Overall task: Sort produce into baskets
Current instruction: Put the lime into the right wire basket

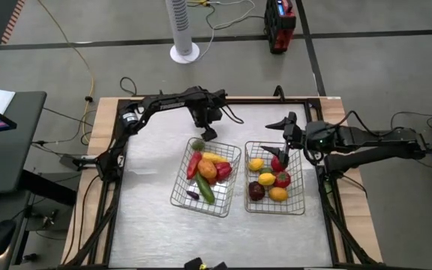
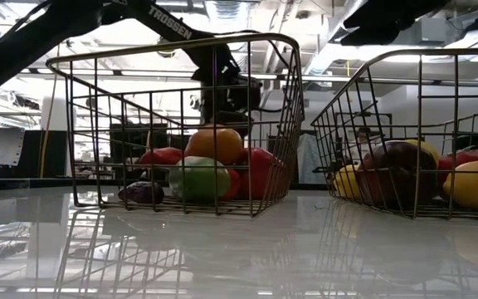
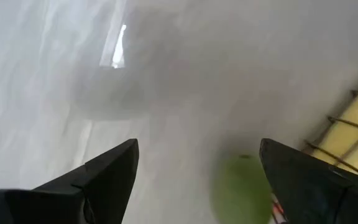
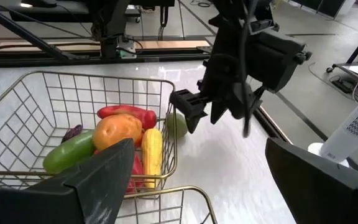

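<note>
Two brass-coloured wire baskets stand side by side. The left basket [image 1: 181, 189] holds red peppers, an orange piece, a yellow piece, a green cucumber [image 1: 205, 191] and a dark piece. The right basket [image 1: 298, 196] holds lemons, red pieces and a dark plum [image 1: 256, 190]. A green lime [image 4: 176, 124] lies on the table just outside the left basket's far wall. My left gripper [image 1: 207, 133] hangs open above it, pointing down. In the left wrist view the lime [image 3: 241, 186] shows between the fingers and below them. My right gripper [image 1: 280, 141] waits open over the right basket's far edge.
The baskets stand close together at mid-table, with a narrow gap between them [image 2: 305, 191]. Bare tabletop [image 1: 148, 225] lies toward the near and left edges. A white fan [image 1: 184, 30] and a red device [image 1: 279, 22] stand on the floor beyond the far edge.
</note>
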Available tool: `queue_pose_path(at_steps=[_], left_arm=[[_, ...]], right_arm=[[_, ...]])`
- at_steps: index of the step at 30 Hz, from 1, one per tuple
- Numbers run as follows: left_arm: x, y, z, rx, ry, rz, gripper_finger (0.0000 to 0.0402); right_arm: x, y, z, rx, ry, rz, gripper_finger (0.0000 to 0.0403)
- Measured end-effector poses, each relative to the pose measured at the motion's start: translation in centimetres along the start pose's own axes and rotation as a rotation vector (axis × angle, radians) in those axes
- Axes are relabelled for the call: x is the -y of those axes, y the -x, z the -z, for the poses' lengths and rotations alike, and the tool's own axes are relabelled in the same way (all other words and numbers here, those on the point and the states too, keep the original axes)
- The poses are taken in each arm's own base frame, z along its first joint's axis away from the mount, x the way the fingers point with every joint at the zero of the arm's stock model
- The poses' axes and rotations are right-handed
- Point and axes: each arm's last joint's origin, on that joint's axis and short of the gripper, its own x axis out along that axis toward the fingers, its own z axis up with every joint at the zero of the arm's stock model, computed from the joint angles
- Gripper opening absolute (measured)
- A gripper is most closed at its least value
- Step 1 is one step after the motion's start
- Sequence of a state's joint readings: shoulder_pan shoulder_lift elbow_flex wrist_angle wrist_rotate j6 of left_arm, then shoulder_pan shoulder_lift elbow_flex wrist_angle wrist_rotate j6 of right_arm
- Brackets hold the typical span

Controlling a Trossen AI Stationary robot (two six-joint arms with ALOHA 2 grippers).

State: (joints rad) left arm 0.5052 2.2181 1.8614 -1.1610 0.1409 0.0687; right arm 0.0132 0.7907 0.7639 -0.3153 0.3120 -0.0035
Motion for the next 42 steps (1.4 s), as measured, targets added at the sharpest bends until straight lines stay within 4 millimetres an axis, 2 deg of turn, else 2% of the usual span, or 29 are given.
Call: queue_pose_path(at_steps=[2, 6, 9, 13, 18, 25, 28, 32, 37, 42], left_arm=[[0.3, 0.0, -0.1, 0.002, -0.040, -0.024, 0.0323], [-0.2, 1.6, -0.3, 0.092, -0.079, -0.110, 0.0323], [-0.9, 4.5, -0.2, 0.212, -0.080, -0.130, 0.0323], [-1.3, 8.9, 1.2, 0.313, -0.109, -0.118, 0.0323], [-1.2, 12.6, 3.3, 0.355, -0.106, -0.132, 0.0323], [-1.3, 14.5, 4.8, 0.368, -0.053, -0.165, 0.0323], [-1.1, 14.3, 5.2, 0.424, -0.056, -0.142, 0.0323], [-0.5, 11.6, 6.6, 0.500, -0.096, -0.163, 0.0323], [-1.4, 8.4, 10.4, 0.490, -0.035, -0.166, 0.0323], [-1.8, 7.0, 14.3, 0.457, 0.010, -0.102, 0.0322]], right_arm=[[0.0, 0.0, 0.0, 0.001, -0.003, 0.000, 0.0388], [0.0, 0.0, 0.0, 0.004, -0.005, 0.000, 0.0388], [-0.1, 0.0, 0.0, 0.003, -0.010, -0.003, 0.0388], [-0.4, 0.1, 0.0, -0.002, -0.006, -0.020, 0.0388], [-0.7, 0.2, 0.2, -0.013, 0.004, -0.037, 0.0388], [-0.8, 0.2, 0.4, -0.034, -0.015, -0.044, 0.0388], [-1.1, 0.3, 0.5, -0.040, -0.022, -0.060, 0.0388], [-1.5, 0.5, 0.5, -0.038, -0.017, -0.081, 0.0388], [-1.5, 0.5, 0.3, -0.020, -0.020, -0.080, 0.0388], [-1.1, 0.3, 0.0, 0.008, -0.038, -0.055, 0.0388]])
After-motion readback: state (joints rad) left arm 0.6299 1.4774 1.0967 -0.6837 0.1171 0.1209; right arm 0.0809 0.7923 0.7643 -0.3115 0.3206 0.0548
